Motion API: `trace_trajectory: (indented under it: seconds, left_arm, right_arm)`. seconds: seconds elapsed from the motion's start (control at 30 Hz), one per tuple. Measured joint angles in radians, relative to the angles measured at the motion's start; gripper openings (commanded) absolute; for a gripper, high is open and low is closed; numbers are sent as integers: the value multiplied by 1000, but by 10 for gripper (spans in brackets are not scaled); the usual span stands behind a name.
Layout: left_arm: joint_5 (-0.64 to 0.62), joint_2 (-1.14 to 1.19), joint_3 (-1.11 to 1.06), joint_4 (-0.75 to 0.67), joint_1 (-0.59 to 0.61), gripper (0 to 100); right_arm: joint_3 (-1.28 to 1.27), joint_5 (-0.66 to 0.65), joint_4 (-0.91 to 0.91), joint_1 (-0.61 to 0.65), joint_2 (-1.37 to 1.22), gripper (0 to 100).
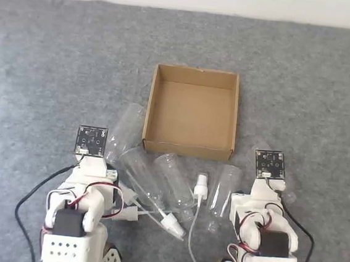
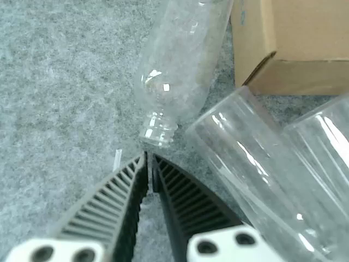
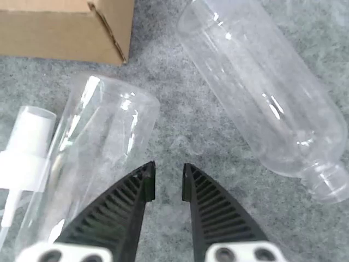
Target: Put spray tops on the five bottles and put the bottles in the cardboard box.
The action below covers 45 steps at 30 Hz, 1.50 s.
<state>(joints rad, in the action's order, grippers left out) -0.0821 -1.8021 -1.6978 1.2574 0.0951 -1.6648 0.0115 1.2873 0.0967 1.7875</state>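
The leftmost bottle (image 2: 177, 71) lies on its side on the grey carpet just left of the cardboard box (image 1: 192, 111). Its long axis runs from near to far along the box's left wall, and its bare, uncapped neck (image 2: 158, 134) points back toward the arms. That open mouth sits just beyond the tips of the left gripper (image 2: 149, 159), almost in line with them. The fingers there are pressed together and hold nothing. As I see it, this arm is by far the nearer one to that bottle, and it would have to spread its fingers before it could take the neck. Two more clear bottles (image 1: 140, 168) (image 1: 173, 180) lie slanted in front of the box's near wall, to the right of that gripper. Toward the middle, a white spray top (image 1: 201, 186) rests beside a fourth bottle (image 1: 224, 191), with its thin tube trailing toward the near edge. Other loose spray tops (image 1: 131, 213) (image 1: 172, 222) lie close to the left arm. On the far right, the rightmost bottle (image 3: 262, 93) also lies on its side, its open neck turned away from the box. The right gripper (image 3: 167, 173) hangs over bare carpet between this bottle and the fourth one, with its fingers a little apart and empty. The box has nothing in it, so I judge the task to be at its very start.
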Motion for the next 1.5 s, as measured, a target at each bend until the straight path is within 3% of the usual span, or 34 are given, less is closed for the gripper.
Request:
trace_trajectory:
  seconds: [0.67,1.07,1.4,1.5]
  left_arm:
    - [0,0,0,0,0,14]
    - [0,0,0,0,0,14]
    - [0,0,0,0,0,14]
    - [0,0,0,0,0,14]
  right_arm:
    - [15,0,17,35,0,69]
    - [176,0,-48,-169,0,65]
    - [365,0,-68,-170,14,62]
    - [397,0,-68,-170,14,19]
